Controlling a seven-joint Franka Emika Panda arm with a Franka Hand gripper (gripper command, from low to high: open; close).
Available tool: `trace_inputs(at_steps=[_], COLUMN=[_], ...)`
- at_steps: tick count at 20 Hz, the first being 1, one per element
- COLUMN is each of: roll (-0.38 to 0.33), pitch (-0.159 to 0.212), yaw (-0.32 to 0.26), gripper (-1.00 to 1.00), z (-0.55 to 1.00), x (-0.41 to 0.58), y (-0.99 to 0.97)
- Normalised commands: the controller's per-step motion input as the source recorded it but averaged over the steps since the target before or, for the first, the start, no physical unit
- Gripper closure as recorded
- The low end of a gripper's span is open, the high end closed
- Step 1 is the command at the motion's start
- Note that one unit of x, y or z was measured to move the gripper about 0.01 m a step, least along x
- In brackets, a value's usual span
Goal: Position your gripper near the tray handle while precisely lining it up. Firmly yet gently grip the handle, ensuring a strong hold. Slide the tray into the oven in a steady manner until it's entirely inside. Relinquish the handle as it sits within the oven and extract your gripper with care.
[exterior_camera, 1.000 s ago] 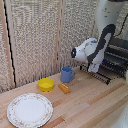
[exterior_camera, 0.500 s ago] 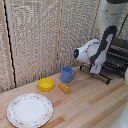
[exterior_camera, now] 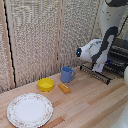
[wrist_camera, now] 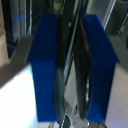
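Observation:
In the exterior view the white-and-black arm reaches down at the right, and its gripper sits at the tray handle, the dark rail along the front of the tray. The wire tray sticks out of the dark oven at the exterior view's right edge. In the wrist view the gripper has its blue pads close on either side of the thin dark tray handle. It appears shut on the rail.
On the wooden table stand a blue mug, a yellow bowl, a small orange block and a round patterned plate, all toward the exterior view's left of the arm. A slatted screen backs the table.

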Motion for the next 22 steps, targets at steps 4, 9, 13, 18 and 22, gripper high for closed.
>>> trace_inputs(at_steps=[4, 9, 13, 18, 22], roll=[-0.012, -0.005, -0.024, -0.020, 0.009], pitch=[0.063, 0.028, 0.002, 0.019, 0.007], yaw=[-0.010, 0.000, 0.038, 0.023, -0.005], gripper=[1.00, 1.00, 1.00, -1.00, -1.00], z=[0.38, 0.39, 0.38, 0.08, 0.02], x=[-0.078, -0.075, 0.000, 0.104, 0.219], y=[-0.97, -0.99, -0.80, -0.27, 0.08])
